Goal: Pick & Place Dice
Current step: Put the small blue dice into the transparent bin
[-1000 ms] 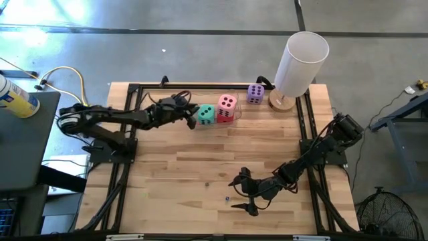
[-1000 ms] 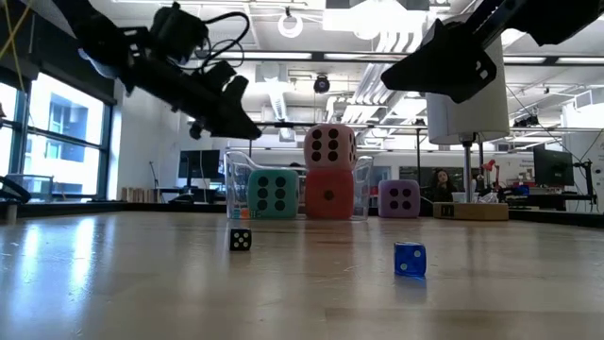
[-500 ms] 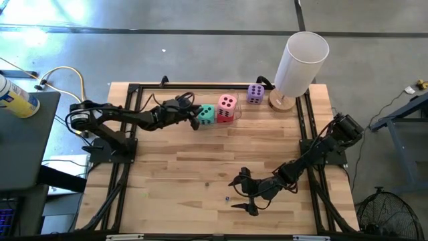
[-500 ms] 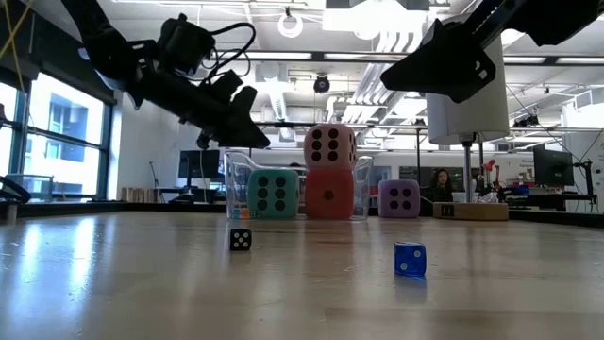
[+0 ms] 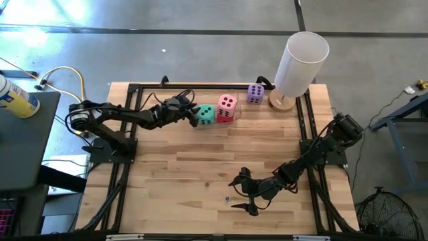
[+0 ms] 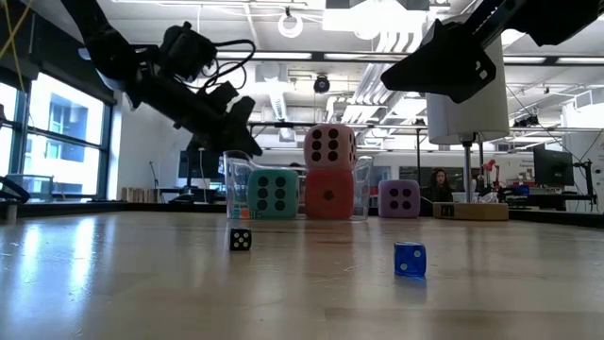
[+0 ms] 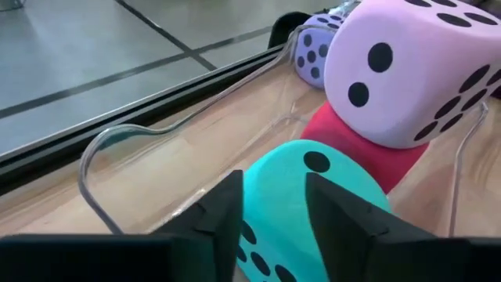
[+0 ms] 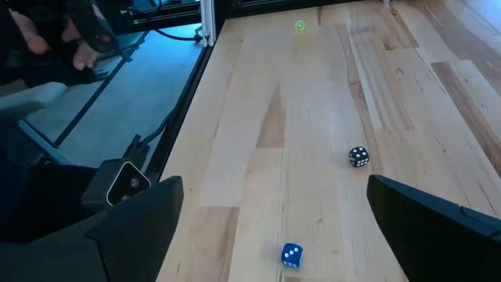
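Where pink die tops red die — teal die beside.

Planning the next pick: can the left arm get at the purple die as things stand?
Probably not directly. The left gripper sits at the teal die, and the pink die stacked on the red die stands between it and the purple die.

Industrial lab: concrete floor, exposed ceiling ducts, monitors behind.

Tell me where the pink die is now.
In the high view the pink die is near the table's far edge, stacked on the red die, with the teal die beside them.
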Controlling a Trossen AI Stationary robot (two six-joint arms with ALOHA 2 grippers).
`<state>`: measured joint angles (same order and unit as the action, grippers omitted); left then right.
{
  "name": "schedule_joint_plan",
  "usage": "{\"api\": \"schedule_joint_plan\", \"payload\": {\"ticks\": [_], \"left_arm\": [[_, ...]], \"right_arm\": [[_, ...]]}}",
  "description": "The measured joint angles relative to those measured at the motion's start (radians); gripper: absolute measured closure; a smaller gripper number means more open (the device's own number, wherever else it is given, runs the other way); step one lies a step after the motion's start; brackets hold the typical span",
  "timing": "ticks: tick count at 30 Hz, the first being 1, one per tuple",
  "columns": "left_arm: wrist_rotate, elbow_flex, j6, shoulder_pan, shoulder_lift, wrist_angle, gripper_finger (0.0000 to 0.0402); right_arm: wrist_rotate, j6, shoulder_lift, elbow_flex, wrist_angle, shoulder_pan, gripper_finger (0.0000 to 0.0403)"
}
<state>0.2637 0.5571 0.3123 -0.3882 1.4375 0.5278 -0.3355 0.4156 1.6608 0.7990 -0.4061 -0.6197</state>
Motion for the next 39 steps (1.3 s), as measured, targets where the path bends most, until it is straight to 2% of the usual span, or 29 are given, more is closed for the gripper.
{"api": "schedule_joint_plan", "payload": {"ticks": [6, 11, 16, 20, 23, 28, 32, 39], "left_arm": [[-0.001, -0.001, -0.019, 0.009, -0.037, -0.009, 0.0209], [0.0, -0.001, -0.166, 0.049, -0.121, -0.012, 0.02], [-0.002, -0.001, -0.242, 0.148, -0.22, -0.096, 0.02], [-0.017, -0.001, -0.161, 0.245, -0.278, -0.256, 0.02], [-0.086, -0.001, -0.077, 0.315, -0.293, -0.394, 0.02], [-0.186, -0.001, -0.084, 0.426, -0.296, -0.549, 0.02], [-0.183, -0.001, -0.041, 0.496, -0.296, -0.548, 0.02], [-0.181, -0.003, 0.017, 0.602, -0.273, -0.44, 0.02]], "right_arm": [[0.0, 0.0, 0.0, 0.0, 0.002, 0.0, 0.0007], [-0.001, 0.001, 0.0, 0.0, 0.011, 0.0, 0.0007], [0.0, 0.002, 0.0, 0.0, 0.017, -0.004, 0.0007], [0.001, 0.008, 0.0, 0.0, 0.023, -0.009, 0.0007], [0.014, 0.027, 0.0, 0.0, 0.017, -0.009, 0.0007], [0.016, 0.068, 0.0, 0.0, -0.07, -0.008, 0.0007], [0.017, 0.049, -0.001, 0.0, -0.115, -0.009, 0.0007], [0.013, 0.029, -0.001, 0.0, -0.126, -0.006, 0.0007]]}}
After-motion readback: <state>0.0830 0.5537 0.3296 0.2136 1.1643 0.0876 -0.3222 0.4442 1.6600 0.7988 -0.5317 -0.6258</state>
